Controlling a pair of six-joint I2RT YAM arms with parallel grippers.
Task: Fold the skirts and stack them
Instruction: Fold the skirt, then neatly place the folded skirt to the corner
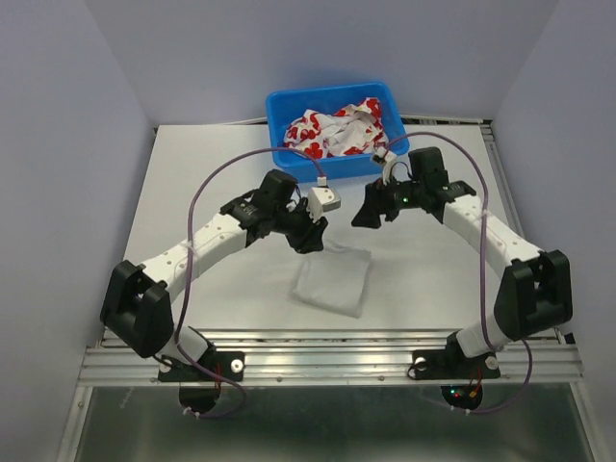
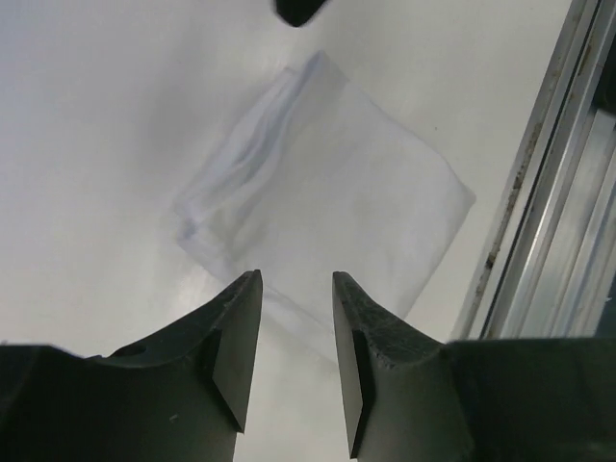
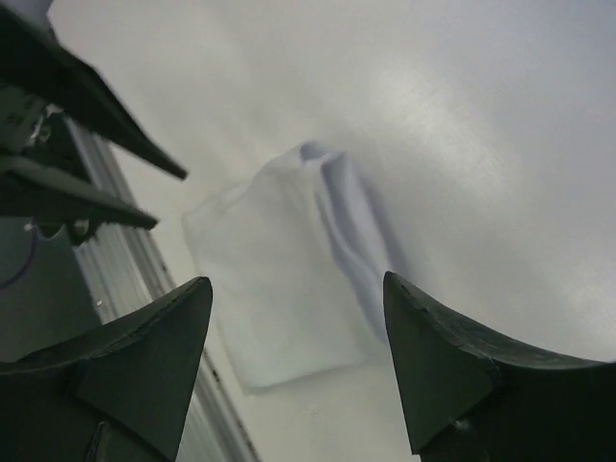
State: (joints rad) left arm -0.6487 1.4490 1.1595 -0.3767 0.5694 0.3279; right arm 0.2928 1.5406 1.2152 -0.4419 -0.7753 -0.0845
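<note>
Loosely crumpled red-blotched skirt (image 1: 332, 130) inside the blue tub (image 1: 327, 92), white skirt (image 1: 334, 281) outside.

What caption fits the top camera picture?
White skirt folded on table, flowered skirt in blue tub, left gripper and right gripper open above.
</note>
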